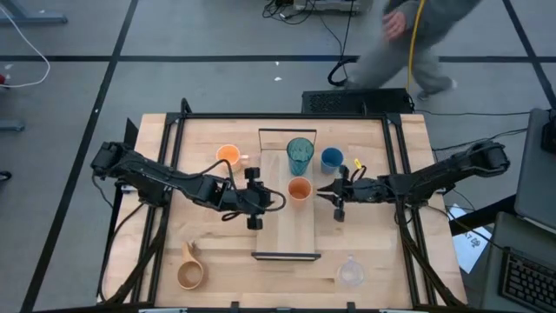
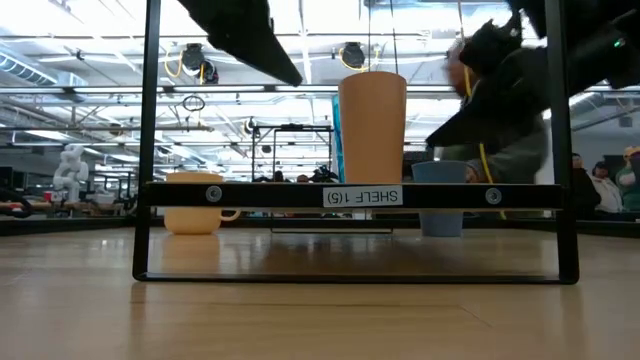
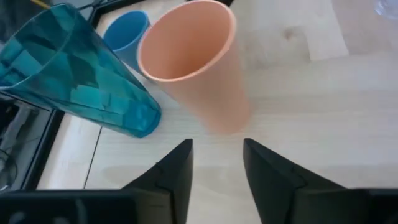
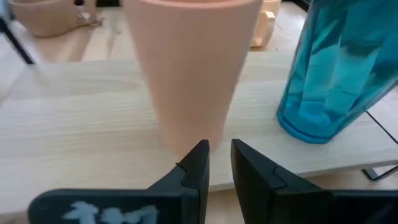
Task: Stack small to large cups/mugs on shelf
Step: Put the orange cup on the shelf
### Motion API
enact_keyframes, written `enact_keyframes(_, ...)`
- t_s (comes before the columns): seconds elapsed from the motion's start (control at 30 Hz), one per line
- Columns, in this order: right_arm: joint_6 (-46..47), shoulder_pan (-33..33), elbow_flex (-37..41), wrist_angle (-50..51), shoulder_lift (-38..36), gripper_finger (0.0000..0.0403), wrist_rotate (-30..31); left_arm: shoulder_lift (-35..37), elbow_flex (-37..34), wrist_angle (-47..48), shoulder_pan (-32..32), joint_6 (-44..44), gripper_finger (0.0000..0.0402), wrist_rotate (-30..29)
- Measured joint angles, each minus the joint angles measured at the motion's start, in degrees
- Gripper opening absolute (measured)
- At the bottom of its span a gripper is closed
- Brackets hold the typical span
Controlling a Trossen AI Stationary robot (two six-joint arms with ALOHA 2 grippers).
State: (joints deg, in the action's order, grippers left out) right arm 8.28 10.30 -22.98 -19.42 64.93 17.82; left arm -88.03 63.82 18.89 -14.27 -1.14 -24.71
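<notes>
The tall orange cup stands upright on the shelf, near its middle. The tall teal tumbler stands on the shelf just behind it. My left gripper is open, level with the cup on its left, and its fingers stop short of it. My right gripper faces the cup from the right. Its fingers are a narrow slit apart, with nothing between them. On the table beside the shelf are the orange handled mug on the left and the blue cup on the right.
A tan wooden mug lies near the table's front left and a clear cup stands at the front right. The shelf's black end frame rises at its near end. A person walks past beyond the far edge.
</notes>
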Motion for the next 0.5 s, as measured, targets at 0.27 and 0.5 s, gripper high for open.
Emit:
enact_keyframes(0.27, -0.1, 3.9, 0.0, 5.1, -7.4, 0.0056, 0.0, 0.0, -5.4, -9.5, 2.9, 1.2, 0.0055, 5.1)
enact_keyframes(0.5, -0.7, 5.2, 0.0, 5.2, -8.8, 0.0056, 0.1, 0.0, -8.3, -15.0, 4.2, -0.7, 0.0006, 6.6)
